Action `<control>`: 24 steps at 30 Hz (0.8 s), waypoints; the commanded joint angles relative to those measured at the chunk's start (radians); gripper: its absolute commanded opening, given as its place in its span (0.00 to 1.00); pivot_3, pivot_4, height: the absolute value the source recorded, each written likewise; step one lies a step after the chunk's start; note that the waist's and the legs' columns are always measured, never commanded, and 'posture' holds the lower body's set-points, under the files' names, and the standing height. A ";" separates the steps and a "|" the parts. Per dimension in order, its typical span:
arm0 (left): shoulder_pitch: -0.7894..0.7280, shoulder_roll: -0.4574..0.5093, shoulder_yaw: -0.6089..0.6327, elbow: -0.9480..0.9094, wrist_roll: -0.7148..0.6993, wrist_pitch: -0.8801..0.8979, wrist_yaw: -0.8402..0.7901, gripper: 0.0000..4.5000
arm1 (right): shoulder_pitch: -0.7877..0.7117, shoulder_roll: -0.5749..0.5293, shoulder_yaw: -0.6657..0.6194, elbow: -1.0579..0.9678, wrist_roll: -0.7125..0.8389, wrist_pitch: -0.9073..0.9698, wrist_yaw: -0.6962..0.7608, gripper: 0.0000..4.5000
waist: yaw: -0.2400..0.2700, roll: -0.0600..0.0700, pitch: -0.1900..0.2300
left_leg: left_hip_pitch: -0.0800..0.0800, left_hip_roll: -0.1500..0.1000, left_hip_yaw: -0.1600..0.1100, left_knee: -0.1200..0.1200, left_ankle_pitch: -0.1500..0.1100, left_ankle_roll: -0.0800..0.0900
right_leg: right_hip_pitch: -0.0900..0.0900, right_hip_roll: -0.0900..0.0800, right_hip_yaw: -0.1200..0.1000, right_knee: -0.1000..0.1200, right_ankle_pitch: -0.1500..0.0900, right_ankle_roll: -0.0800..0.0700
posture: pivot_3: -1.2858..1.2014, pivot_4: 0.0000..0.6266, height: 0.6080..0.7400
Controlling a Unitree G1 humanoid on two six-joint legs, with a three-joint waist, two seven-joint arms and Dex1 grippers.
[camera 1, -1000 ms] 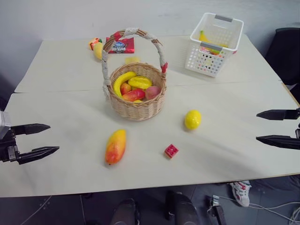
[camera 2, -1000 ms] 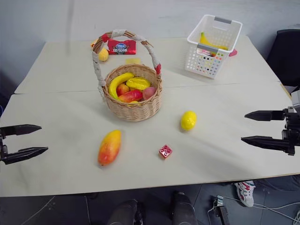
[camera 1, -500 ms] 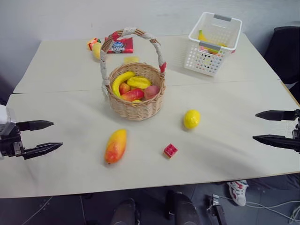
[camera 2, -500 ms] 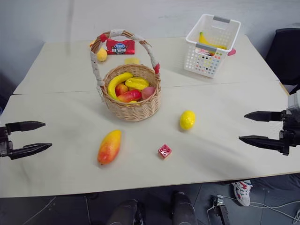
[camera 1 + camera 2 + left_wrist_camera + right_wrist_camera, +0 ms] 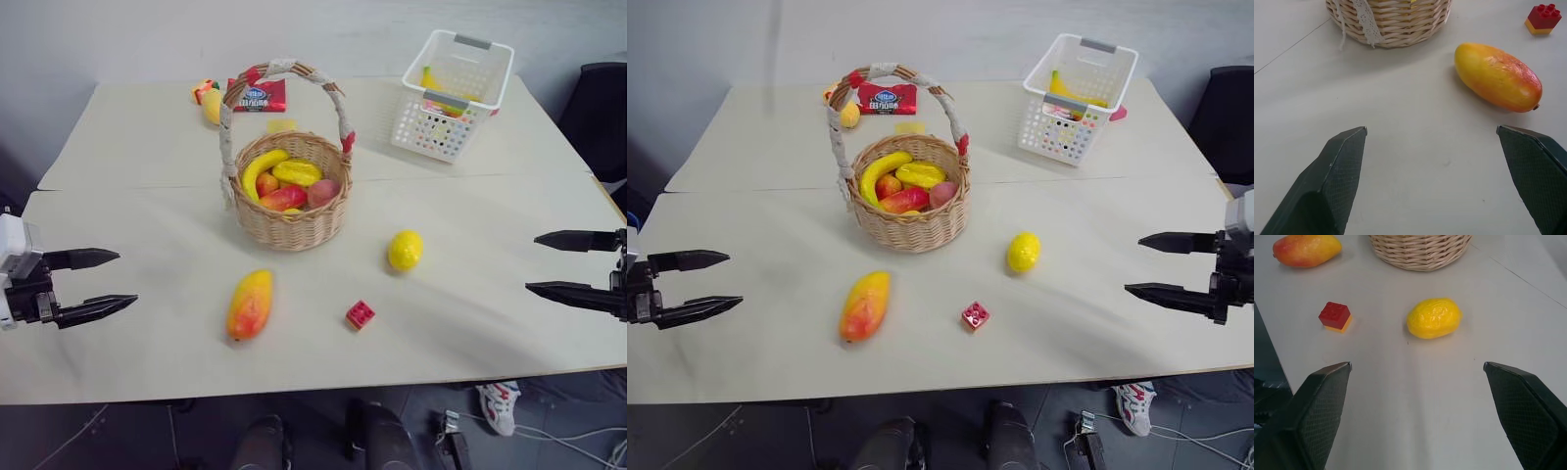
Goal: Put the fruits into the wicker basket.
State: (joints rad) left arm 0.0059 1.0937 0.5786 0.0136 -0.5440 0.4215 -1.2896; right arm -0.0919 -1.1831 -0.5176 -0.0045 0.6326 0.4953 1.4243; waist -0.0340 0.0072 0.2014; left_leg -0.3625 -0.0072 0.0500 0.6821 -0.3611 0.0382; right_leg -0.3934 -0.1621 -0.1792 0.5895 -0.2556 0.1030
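On the near part of the table (image 5: 147, 211) lie the two loose fruits: the mango (image 5: 249, 305) left of centre, just in front of the wicker basket (image 5: 291, 221), and the lemon (image 5: 405, 250) to the right, a little farther back. A red brick (image 5: 360, 314) sits between them, nearer the table's front edge. None of the three touches another or the basket. The basket stands mid-table, upright, holding a banana and other fruit, its taped handle arching over. Beyond it, at the far edge, lie a red packet (image 5: 262, 95) and a small yellow fruit; a white basket (image 5: 453, 95) stands at far right. The left gripper (image 5: 96, 283) hangs over the table's left edge, fingers apart and empty, well left of the mango. The right gripper (image 5: 554, 262) hangs at the right edge, fingers likewise apart, holding nothing, well right of the lemon.
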 commanded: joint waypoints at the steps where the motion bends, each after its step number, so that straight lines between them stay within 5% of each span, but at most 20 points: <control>1: -0.005 0.001 0.031 -0.042 -0.037 0.035 0.008 0.99 | -0.015 -0.001 -0.021 -0.034 0.033 0.033 -0.006 1.00 | -0.005 0.001 0.000 | -0.003 -0.010 -0.016 -0.003 0.006 0.002 | 0.005 -0.009 -0.012 0.001 -0.003 0.005 | 0.52 0.24 1.00; 4: -0.003 -0.004 0.032 -0.106 -0.079 0.078 0.009 0.99 | -0.032 0.020 0.017 -0.110 0.061 0.048 -0.014 1.00 | 0.025 0.002 0.001 | -0.005 -0.015 -0.020 0.000 0.014 0.001 | -0.001 -0.009 -0.005 0.003 -0.004 0.009 | 0.52 0.24 1.00; 12: -0.061 -0.014 -0.097 -0.359 -0.211 0.188 0.014 0.99 | -0.303 0.238 0.452 -0.349 -0.013 0.033 -0.146 1.00 | 0.049 0.002 0.001 | 0.001 -0.012 -0.015 0.002 0.013 -0.003 | -0.001 -0.004 0.007 0.003 -0.001 0.006 | 0.52 0.24 1.00; 16: -0.142 -0.005 -0.222 -0.426 -0.206 0.173 -0.005 0.99 | -0.400 0.351 0.677 -0.257 -0.232 -0.172 -0.120 1.00 | 0.052 0.002 0.001 | 0.002 -0.011 -0.011 0.001 0.013 -0.003 | -0.002 -0.002 0.011 0.004 -0.001 0.006 | 0.52 0.24 1.00; 24: -0.367 -0.061 -0.417 -0.467 -0.208 0.191 0.032 0.99 | -0.486 0.422 0.849 0.020 -0.425 -0.508 0.039 1.00 | 0.055 0.001 0.001 | 0.001 -0.012 -0.007 0.002 0.013 -0.001 | -0.003 -0.001 0.014 0.003 -0.001 0.008 | 0.52 0.24 1.00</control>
State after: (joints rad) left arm -0.3374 1.0345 0.1772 -0.4268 -0.7410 0.6110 -1.2673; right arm -0.5636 -0.7674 0.3135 -0.0239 0.2507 0.0757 1.4392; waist 0.0210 0.0081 0.2025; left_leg -0.3608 -0.0192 0.0434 0.6837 -0.3481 0.0375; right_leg -0.3969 -0.1622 -0.1652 0.5923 -0.2562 0.1107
